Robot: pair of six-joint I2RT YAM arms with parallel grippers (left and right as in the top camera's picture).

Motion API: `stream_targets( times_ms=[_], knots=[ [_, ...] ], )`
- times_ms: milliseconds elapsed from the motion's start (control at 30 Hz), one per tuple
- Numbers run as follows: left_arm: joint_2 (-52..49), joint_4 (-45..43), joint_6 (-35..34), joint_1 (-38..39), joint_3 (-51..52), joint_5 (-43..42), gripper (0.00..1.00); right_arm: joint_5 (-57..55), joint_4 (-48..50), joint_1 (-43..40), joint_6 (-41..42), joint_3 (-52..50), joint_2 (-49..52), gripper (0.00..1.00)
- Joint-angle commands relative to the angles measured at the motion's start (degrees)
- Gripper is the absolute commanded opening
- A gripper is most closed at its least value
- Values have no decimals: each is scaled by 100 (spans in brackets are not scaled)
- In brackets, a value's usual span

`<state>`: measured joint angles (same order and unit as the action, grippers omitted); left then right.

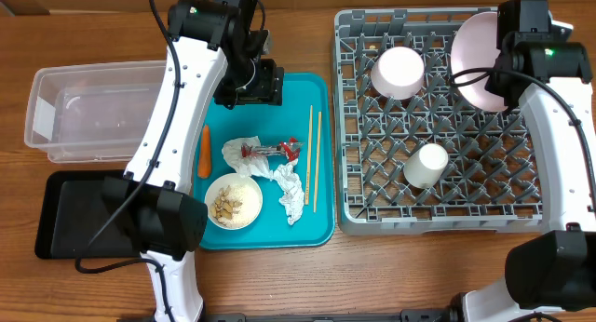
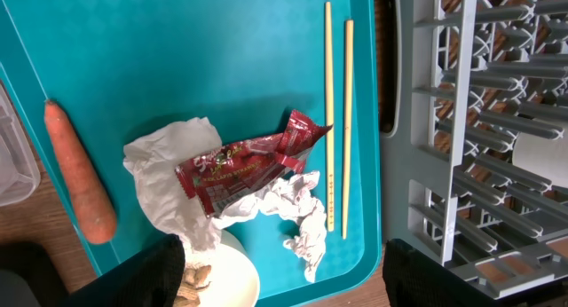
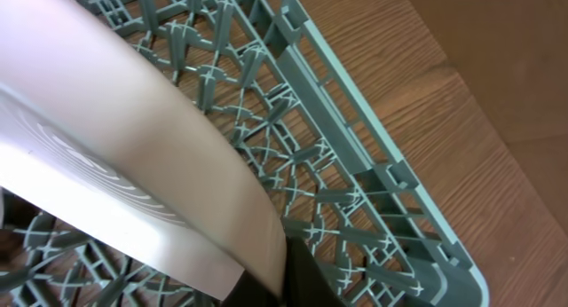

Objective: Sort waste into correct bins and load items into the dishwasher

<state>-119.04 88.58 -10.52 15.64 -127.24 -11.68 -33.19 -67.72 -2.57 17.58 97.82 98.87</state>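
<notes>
Brown wooden table [image 1: 279, 285], visible grain, soft even light

Robot lab: dish rack [image 1: 484, 164] on table [image 1: 93, 24]

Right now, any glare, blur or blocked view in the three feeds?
Overhead: evenly lit, sharp, soft shadows only. Left wrist: sharp, slight glints on the red wrapper, dark fingers fill the bottom corners. Right wrist: plate blocks the left half, soft sheen on it; rack sharp.
</notes>
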Motion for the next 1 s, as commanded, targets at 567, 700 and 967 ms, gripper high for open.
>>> stream_targets(
  times_ms=[567, 700, 967],
  knots=[
    [142, 74, -15, -24, -149, 72, 74, 142, -1016, 273, 461, 227, -704, 4],
    [142, 66, -15, -24, -149, 76, 74, 890, -1110, 350, 518, 229, -756, 4],
    [142, 20, -17, -24, -149, 140, 74, 1633, -1189, 933, 986, 227, -761, 4]
  ],
)
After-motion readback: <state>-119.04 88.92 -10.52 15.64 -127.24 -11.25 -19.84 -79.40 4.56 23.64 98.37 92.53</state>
